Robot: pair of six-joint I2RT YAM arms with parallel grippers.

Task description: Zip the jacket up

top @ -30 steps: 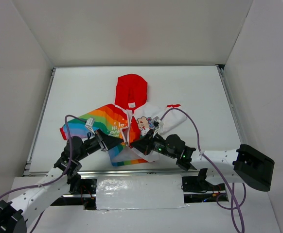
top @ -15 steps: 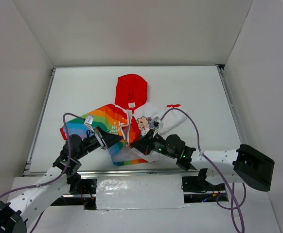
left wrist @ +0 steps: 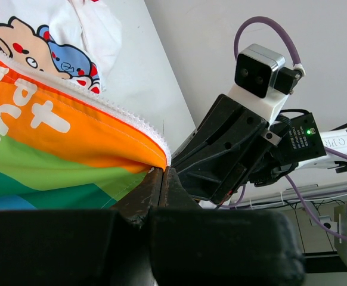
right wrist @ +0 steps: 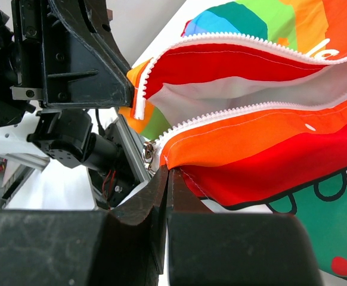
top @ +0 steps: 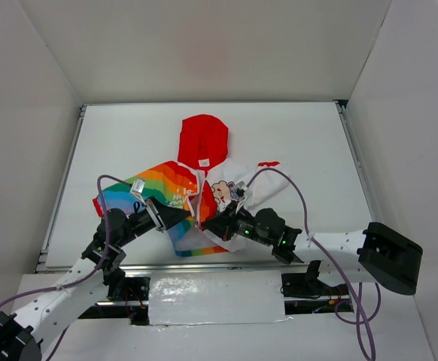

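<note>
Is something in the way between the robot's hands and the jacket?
No, nothing visible is in the way. The left gripper and the right gripper are each shut on the jacket, pinching one lower front corner apiece, with the front open between them.

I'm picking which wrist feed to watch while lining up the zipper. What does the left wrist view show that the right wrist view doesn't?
Only the left wrist view: the cartoon animals on the white half, and the right arm's wrist camera.
Only the right wrist view: both rows of zipper teeth parted over the red lining, and what looks like a metal slider at their lower end.
Both: the jacket with its rainbow fabric and a toothed edge, each bottom corner pinched by that view's own shut gripper, the left gripper and the right gripper.
</note>
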